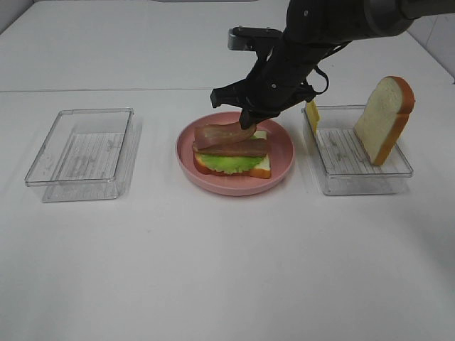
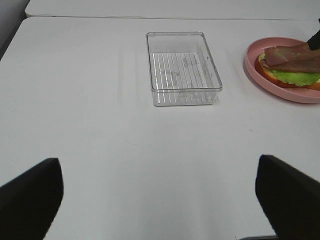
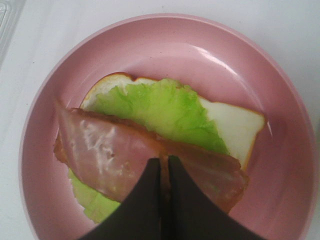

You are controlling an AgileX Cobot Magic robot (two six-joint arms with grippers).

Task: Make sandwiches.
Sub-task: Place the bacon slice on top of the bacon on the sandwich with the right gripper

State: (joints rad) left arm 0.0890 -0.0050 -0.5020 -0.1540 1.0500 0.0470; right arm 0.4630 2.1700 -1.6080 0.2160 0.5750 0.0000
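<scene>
Tabletop, white and broad, seen from high up. At its centre sits a round pink plate carrying a half-built sandwich. A white bread slice with an orange-brown crust lies flat at the bottom. A ruffled green lettuce leaf covers it, and a brown bacon strip lies across the lettuce.

The right gripper reaches in from the plate's one o'clock. Its jaws are pressed together, pinching one end of a second bacon strip (its wrist camera shows the two dark fingers closed on the thin strip). The pinched end is raised, and the rest slopes down toward nine o'clock onto the stack.

Just beside the plate at three o'clock stands a clear plastic tray. A second bread slice leans upright at its far end, and a yellow cheese slice stands on edge at the end nearest the plate. At the plate's nine o'clock, well apart from it, sits another clear tray.

The left gripper shows only in its own wrist view. It hangs over bare table, jaws spread wide and holding nothing.
</scene>
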